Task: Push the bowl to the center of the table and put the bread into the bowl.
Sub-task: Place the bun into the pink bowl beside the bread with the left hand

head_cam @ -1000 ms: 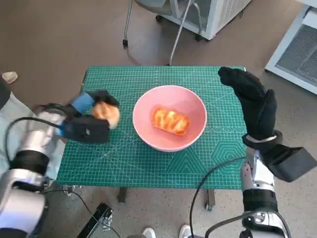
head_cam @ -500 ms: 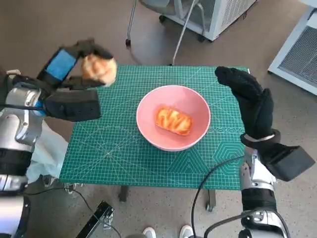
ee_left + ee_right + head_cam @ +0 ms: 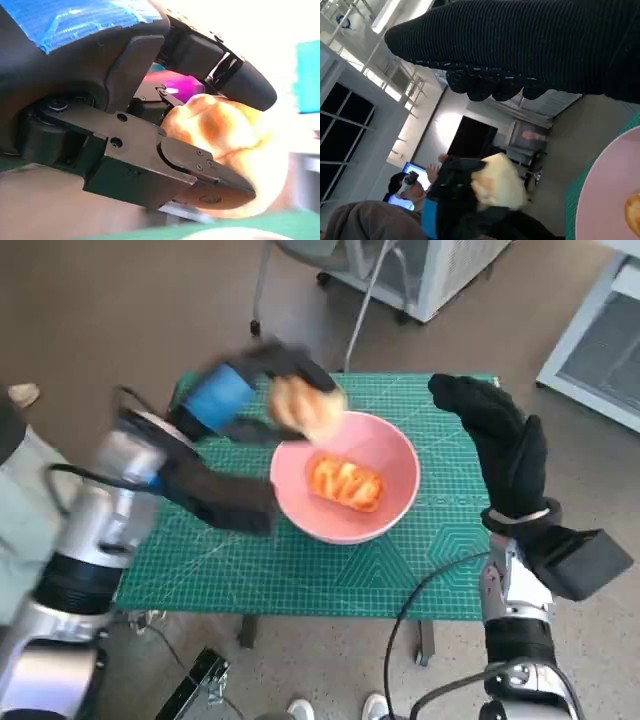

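Left hand (image 3: 262, 390): raised above the table, fingers closed round a bread roll (image 3: 308, 408); roll pinched between the black fingers (image 3: 200, 177), seen close in the left wrist view.
Roll: hung over the bowl's far-left rim, clear of it.
Bowl (image 3: 385, 445): pink, on the green mat (image 3: 250, 560), between the two hands; a second bread (image 3: 345, 483) lay inside it.
Right hand (image 3: 500, 440): gloved, upright beside the bowl's right side, fingers held together, holding nothing, not touching the bowl.
Right wrist view: a person (image 3: 365, 220) low in frame.
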Robot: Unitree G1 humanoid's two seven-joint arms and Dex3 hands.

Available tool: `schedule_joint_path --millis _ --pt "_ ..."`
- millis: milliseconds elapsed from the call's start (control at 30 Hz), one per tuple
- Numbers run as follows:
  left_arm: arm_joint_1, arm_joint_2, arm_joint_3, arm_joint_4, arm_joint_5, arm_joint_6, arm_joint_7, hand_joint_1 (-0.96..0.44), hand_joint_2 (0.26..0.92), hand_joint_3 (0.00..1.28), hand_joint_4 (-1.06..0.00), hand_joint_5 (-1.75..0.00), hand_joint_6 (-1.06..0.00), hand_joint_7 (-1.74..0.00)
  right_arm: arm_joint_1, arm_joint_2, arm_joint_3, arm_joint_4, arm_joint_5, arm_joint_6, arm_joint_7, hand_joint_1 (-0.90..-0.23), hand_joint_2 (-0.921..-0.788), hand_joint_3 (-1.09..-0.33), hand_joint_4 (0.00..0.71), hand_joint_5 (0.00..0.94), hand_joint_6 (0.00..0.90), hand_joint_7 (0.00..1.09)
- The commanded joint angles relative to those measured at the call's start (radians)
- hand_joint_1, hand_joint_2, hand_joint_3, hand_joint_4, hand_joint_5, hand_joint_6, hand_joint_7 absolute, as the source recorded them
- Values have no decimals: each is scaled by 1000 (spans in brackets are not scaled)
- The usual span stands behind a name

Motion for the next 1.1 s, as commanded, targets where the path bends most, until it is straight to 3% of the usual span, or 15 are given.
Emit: schedule_joint_path --millis 33,67,100,133,200,233,267,300,333,367,433,467,567,667,1100 --pt "-19 -34 -40 63 19 -40 -4 1 920 85 -573 -1193 -702 -1187 23 5 -1 -8 10 13 10 -580 -921 -810 381 28 -1 756" --pt "-24 -42 -56 79 35 -48 -1 1 920 88 -572 -1190 -698 -1196 25 5 -2 -11 12 13 10 -580 -921 -810 381 28 -1 756" --pt "-28 -48 -67 91 46 -55 2 1 858 209 -571 -1207 -680 -1246 27 5 -3 -13 14 14 11 -580 -921 -810 381 28 -1 756" --pt "-30 -55 -78 101 51 -55 -11 1 705 508 -560 -1275 -641 -1373 29 5 -4 -17 14 14 10 -579 -921 -809 382 29 -1 756" --pt "-30 -69 -89 111 46 -38 -60 1 643 645 -520 -1349 -622 -1416 33 4 -5 -22 14 15 7 -579 -921 -808 382 29 -1 757" --pt "-28 -75 -91 112 40 -27 -88 1 735 509 -463 -1387 -612 -1359 35 5 -5 -26 13 15 5 -579 -921 -808 382 29 -1 757" --pt "-25 -84 -95 103 23 15 -167 1 772 448 -448 -1396 -613 -1333 37 4 -6 -29 10 16 0 -579 -921 -808 382 29 -1 757" --pt "-23 -89 -97 96 12 46 -224 -122 826 403 -375 -1113 -534 -1400 39 3 -7 -32 8 16 -3 -579 -921 -807 382 29 -1 757" --pt "-22 -95 -100 80 3 97 -304 -200 860 378 -372 -847 -479 -1448 41 2 -8 -35 5 16 -7 -578 -921 -807 382 29 -1 757" --pt "-21 -100 -101 68 -1 134 -359 -165 858 349 -347 -700 -421 -1297 43 2 -8 -38 4 17 -10 -578 -921 -807 382 29 -1 757" --pt "-20 -107 -100 41 -6 206 -457 -83 876 217 -292 -298 -403 -688 47 2 -8 -46 0 18 -16 -577 -921 -807 382 29 -1 757" --pt "-22 -112 -97 34 -8 234 -489 -61 886 158 -274 -191 -422 -485 49 3 -8 -49 -3 16 -20 -577 -921 -807 382 30 -1 757" --pt "-19 -121 -86 10 -10 285 -539 -24 894 82 -260 -67 -451 -238 54 3 -9 -53 -8 14 -28 -574 -921 -806 383 30 -1 757" --pt "-3 -120 -72 -15 -17 309 -545 4 893 53 -270 -31 -471 -154 54 3 -9 -55 -10 17 -34 -571 -921 -806 383 30 -1 758" --pt "16 -99 34 -7 -197 300 -574 71 893 32 -304 -13 -488 -81 49 6 2 -78 -23 29 -67 -573 -921 -809 380 29 -1 757"
